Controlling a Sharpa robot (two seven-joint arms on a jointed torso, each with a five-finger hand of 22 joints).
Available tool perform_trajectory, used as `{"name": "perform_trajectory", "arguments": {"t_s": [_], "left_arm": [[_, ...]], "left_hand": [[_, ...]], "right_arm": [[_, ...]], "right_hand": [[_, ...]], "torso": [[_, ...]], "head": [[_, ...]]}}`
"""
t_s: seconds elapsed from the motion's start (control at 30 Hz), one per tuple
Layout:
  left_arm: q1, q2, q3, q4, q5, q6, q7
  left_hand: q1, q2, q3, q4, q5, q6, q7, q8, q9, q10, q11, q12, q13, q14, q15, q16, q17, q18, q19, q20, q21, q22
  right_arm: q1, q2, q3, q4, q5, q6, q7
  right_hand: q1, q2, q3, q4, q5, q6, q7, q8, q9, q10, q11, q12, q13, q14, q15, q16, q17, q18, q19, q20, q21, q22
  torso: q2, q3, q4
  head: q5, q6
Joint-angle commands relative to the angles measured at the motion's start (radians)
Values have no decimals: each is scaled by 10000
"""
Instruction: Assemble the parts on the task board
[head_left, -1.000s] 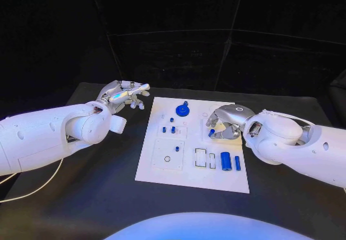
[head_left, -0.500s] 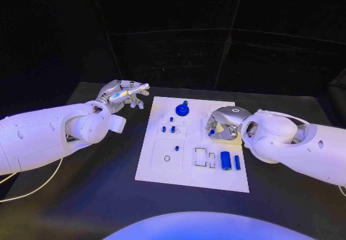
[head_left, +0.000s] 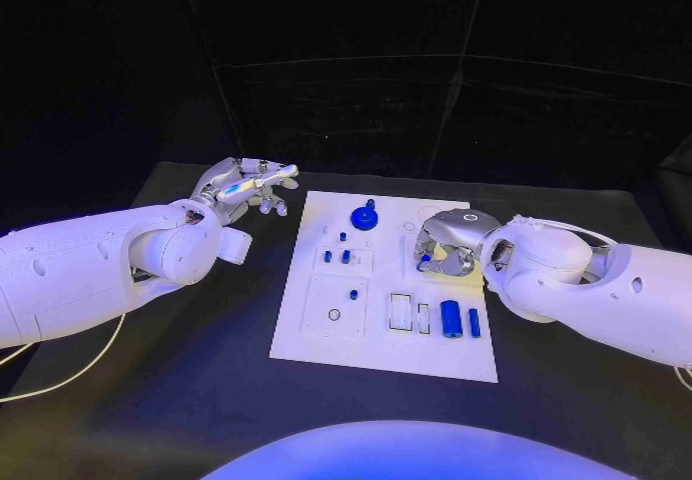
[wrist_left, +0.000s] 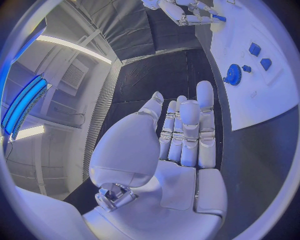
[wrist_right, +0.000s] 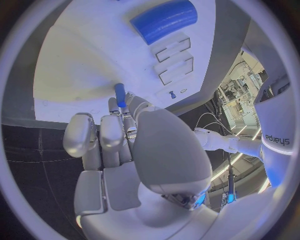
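right hand (head_left: 447, 246) now lower over task board (head_left: 332, 345), pinching blue peg (wrist_right: 120, 94)

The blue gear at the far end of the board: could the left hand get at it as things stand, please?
Probably yes: the left hand hovers empty beside the task board, and nothing stands between it and the blue gear.

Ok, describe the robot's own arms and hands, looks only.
Both arms are bulky, smooth, glossy white shells with rounded joints. The left hand and right hand are silver metal with segmented fingers and pale rounded fingertip pads. A thin white cable trails under the left arm; another loops over the right forearm. A dark "sharpa" marking shows on white casing.
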Motion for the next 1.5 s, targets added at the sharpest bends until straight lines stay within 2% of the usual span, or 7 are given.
{"name": "perform_trajectory", "arguments": {"t_s": [0.03, 0.4, 0.57, 0.9, 1.1, 1.23, 1.5], "left_arm": [[11, 0, 9, 4, 28, 76, 9], [10, 6, 9, -4, 28, 111, -18], [10, 7, 9, -9, 28, 120, -24], [7, 6, 9, -16, 27, 131, -36], [3, 16, 9, -33, 27, 136, -37], [0, 25, 9, -53, 27, 132, -37], [-2, 43, 9, -71, 27, 132, -33]], "left_hand": [[98, 14, 0, -57, 1, -63, 29, 56, -13, -73, 26, 50, -10, -77, -18, -37, -14, 141, 32, 60, -56, -12], [98, 14, 0, -57, 1, -63, 29, 56, -13, -73, 26, 50, -10, -77, -18, -37, -14, 141, 32, 60, -56, -12], [98, 14, 0, -57, 1, -63, 29, 56, -13, -73, 26, 50, -10, -77, -18, -37, -14, 141, 32, 60, -56, -12], [98, 14, 0, -57, 1, -63, 29, 56, -13, -73, 26, 50, -10, -77, -18, -37, -14, 141, 32, 60, -56, -12], [123, 33, -2, -67, -1, -73, 34, 56, -16, -91, 31, 55, -16, -83, -16, -43, -31, 141, 35, 61, -63, -21], [123, 33, -2, -67, -1, -73, 34, 56, -16, -91, 31, 55, -16, -83, -16, -43, -31, 141, 35, 61, -63, -21], [123, 33, -2, -67, -1, -73, 34, 56, -16, -91, 31, 55, -16, -83, -16, -43, -31, 141, 35, 61, -63, -21]], "right_arm": [[-12, 9, -8, -19, -193, 137, -94], [-26, 51, -9, -54, -212, 168, -65], [-37, 71, -10, -62, -179, 150, -35], [-48, -11, -9, 79, -118, -602, 126], [-46, -222, -4, 325, -114, -996, 172], [-39, -437, 4, 640, -113, -1268, 189], [79, -791, 43, 1259, -78, -1622, 210]], "right_hand": [[-48, -108, 152, -28, 9, 103, 1, -41, -25, 148, -66, -108, 15, 114, -46, 52, 15, -24, 65, 0, 58, 13], [-342, -403, 423, -64, 9, -54, 20, -187, -71, 171, -42, -348, 17, 94, -19, 55, -12, -20, 40, 21, 64, 13], [-341, -425, 536, -116, 17, -94, 12, -197, -70, 225, -52, -374, 26, 92, -25, 64, -6, -19, 36, 20, 66, 16], [-166, -335, 1030, -513, 86, 226, 33, -34, -6, 730, -117, -301, 101, 99, -82, 109, 31, -37, 95, -39, 149, 139], [-182, -347, 1155, -647, -37, 273, 44, -20, -9, 792, -112, -333, 107, 97, -81, 115, 31, -43, 104, -48, 171, 168], [-192, -357, 1177, -675, -70, 276, 46, -21, -11, 798, -111, -343, 107, 97, -80, 122, 40, -47, 111, -49, 181, 184], [-197, -368, 1204, -712, -89, 280, 52, -22, -13, 807, -109, -355, 108, 102, -79, 140, 65, -56, 132, -49, 205, 228]], "torso": [[9, 4, -4], [2, 3, 0], [1, -1, 1], [-11, 7, -15], [-28, -2, 0], [-26, 0, -2], [-25, -10, -2]], "head": [[7, -18], [-11, -59], [-22, -80], [-21, -88], [-56, -65], [-59, 0], [-30, 44]]}}
